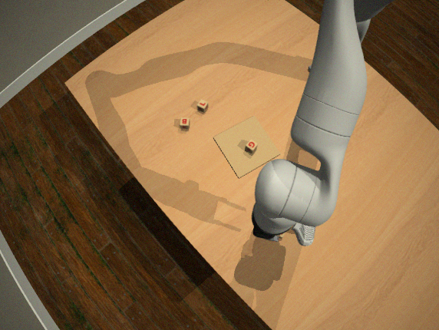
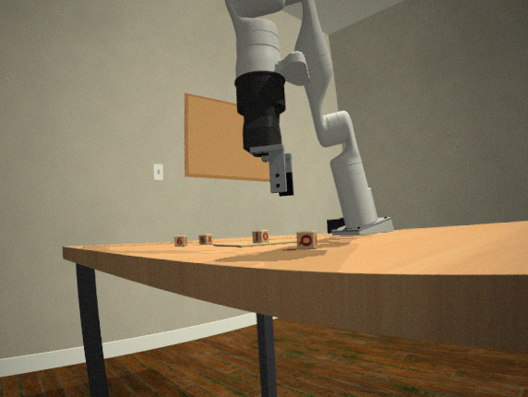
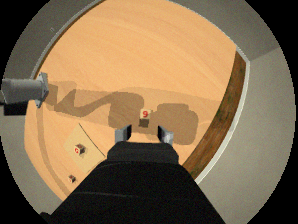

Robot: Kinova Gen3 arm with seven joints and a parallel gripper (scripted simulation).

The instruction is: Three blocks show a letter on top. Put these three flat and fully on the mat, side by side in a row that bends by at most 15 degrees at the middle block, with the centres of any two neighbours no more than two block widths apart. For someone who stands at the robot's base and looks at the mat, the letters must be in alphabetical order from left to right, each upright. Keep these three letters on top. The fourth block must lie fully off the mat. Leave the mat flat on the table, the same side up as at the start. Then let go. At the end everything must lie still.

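The G block (image 1: 251, 145) (image 2: 260, 236) (image 3: 79, 149) stands on the thin tan mat (image 1: 238, 166) (image 3: 75, 136), its letter turned. The B block (image 1: 184, 122) (image 2: 180, 240) and the L block (image 1: 202, 105) (image 2: 205, 239) stand on the table off the mat, close together. The fourth block (image 2: 306, 240) (image 3: 145, 114) shows a red digit, 9 or 6, on top. It lies off the mat and is hidden by the arm in the top view. My gripper (image 2: 282, 190) (image 3: 144, 130) is open and empty, high above the table. The fourth block appears just beyond the gap between the fingertips in the wrist view.
The arm hangs over the table (image 1: 368, 245) beside the mat and covers the area beyond the mat's corner in the top view. The robot's base (image 2: 365, 227) stands at the back right in the exterior view. The fourth block's side of the table has an edge nearby.
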